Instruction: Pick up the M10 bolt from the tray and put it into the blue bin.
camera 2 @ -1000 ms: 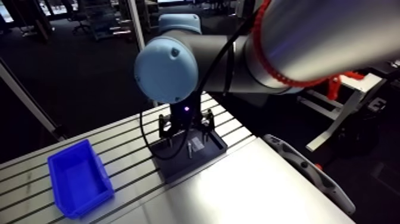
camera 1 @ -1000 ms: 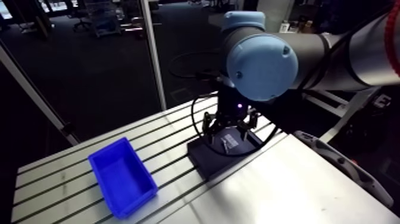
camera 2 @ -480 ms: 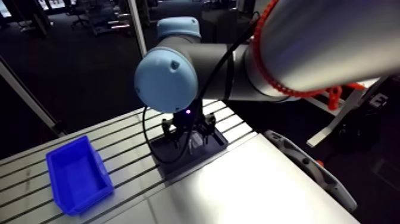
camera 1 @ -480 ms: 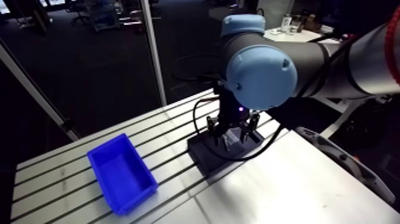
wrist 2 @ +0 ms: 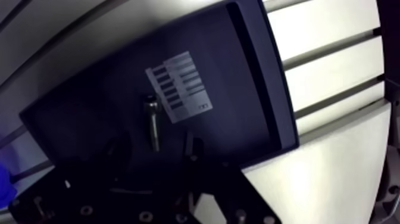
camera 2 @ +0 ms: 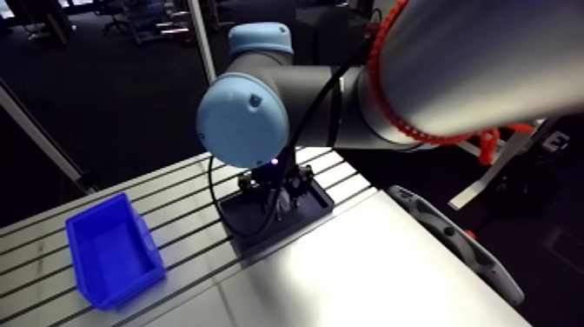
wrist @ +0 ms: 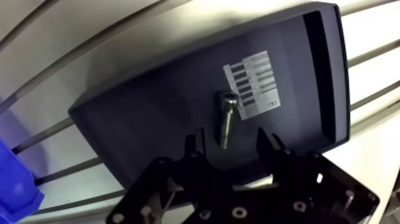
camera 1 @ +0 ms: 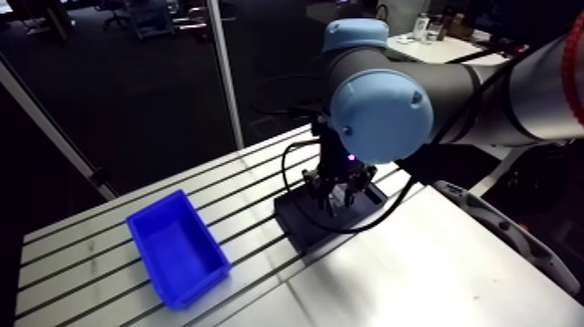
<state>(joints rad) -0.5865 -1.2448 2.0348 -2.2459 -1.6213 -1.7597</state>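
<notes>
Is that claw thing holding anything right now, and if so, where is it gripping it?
Nothing is held. The gripper is open, its fingers on either side of the bolt without touching it; the bolt lies in the black tray.

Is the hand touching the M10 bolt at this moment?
Apart. The wrist view shows the open hand straddling the M10 bolt, with dark tray showing on either side of the bolt.

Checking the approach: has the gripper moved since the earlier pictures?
Yes. In the arm view the gripper has come down closer to the black tray. Its fingers are open on either side of the bolt.
</notes>
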